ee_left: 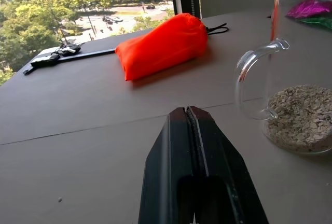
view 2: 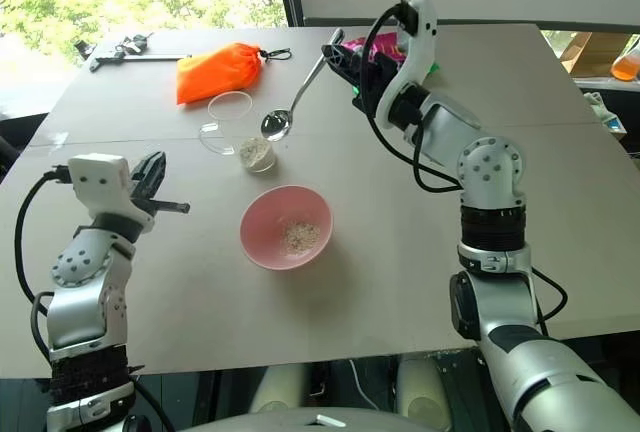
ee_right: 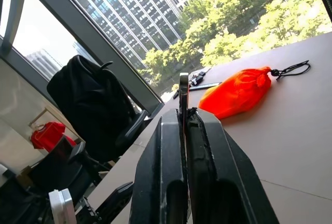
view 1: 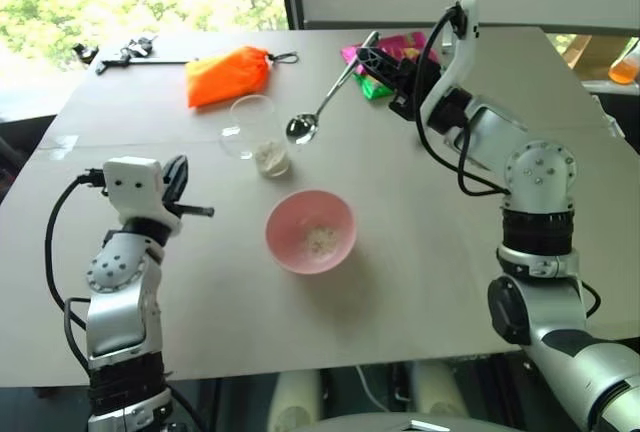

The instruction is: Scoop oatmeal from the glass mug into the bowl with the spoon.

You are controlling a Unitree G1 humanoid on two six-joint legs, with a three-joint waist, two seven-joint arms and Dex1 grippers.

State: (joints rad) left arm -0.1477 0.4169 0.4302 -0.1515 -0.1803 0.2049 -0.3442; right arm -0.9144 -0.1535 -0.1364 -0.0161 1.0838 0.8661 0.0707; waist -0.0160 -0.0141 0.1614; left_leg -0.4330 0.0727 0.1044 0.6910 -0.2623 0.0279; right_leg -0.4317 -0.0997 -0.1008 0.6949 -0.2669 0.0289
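- The left pincer [view 1: 178,184] hangs over the bench [view 1: 420,252], off to the left of the mug. Its fingers [ee_left: 192,141] look pressed together with nothing in them, though the view is poor.
- The glass mug [view 1: 258,137] is clear and has pale oatmeal [view 1: 270,156] at the bottom.
- The pink bowl [view 1: 310,231] sits just in front of the mug with a few flakes inside.
- The spoon [view 1: 325,102] hangs beside the mug, looking empty.
- The right pincer [view 1: 375,57] is squeezed tight on the spoon's handle.
- I think the next move is to dip the spoon into the mug for another scoop.
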